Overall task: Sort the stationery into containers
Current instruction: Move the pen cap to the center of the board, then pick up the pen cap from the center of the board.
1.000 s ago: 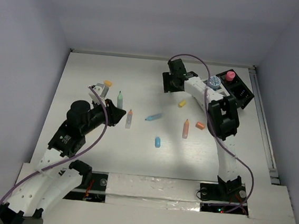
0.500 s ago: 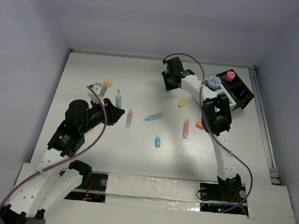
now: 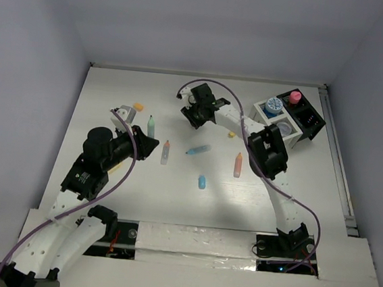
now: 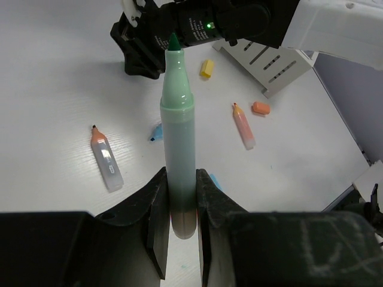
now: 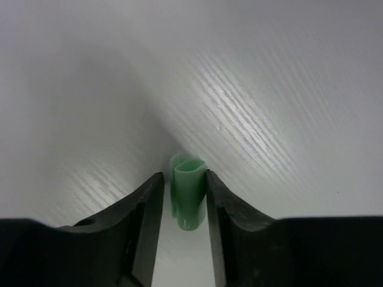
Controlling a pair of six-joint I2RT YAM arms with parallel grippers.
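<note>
Overhead, both arms reach in over the desk (image 3: 115,89), and the wrist cameras tell what they carry. From the left wrist: the left gripper (image 4: 179,179) is pinching a mint marker (image 4: 178,119) by its lower end. The marker stands straight up between the fingers, its dark green tip bare. From the right wrist: the right gripper (image 5: 184,176) is narrowed onto a small green cap (image 5: 188,197), with white desk behind it. Overhead, that cap can't be seen at all.

The left arm is bent at the elbow, its wrist aimed toward the far right. The right arm is stretched far out and angled left, its gripper down by the desk, well below the marker's tip.

The organizer (image 4: 272,60) sits far right, with a blue jar (image 3: 272,105) and a pink jar (image 3: 295,97) in it. Loose on the desk between the arms are an orange pen (image 3: 237,164), a blue pen (image 3: 198,149) and a blue capsule (image 3: 202,182). The yellow piece (image 4: 206,67) is clear from the left wrist but half hidden by the right arm overhead.
</note>
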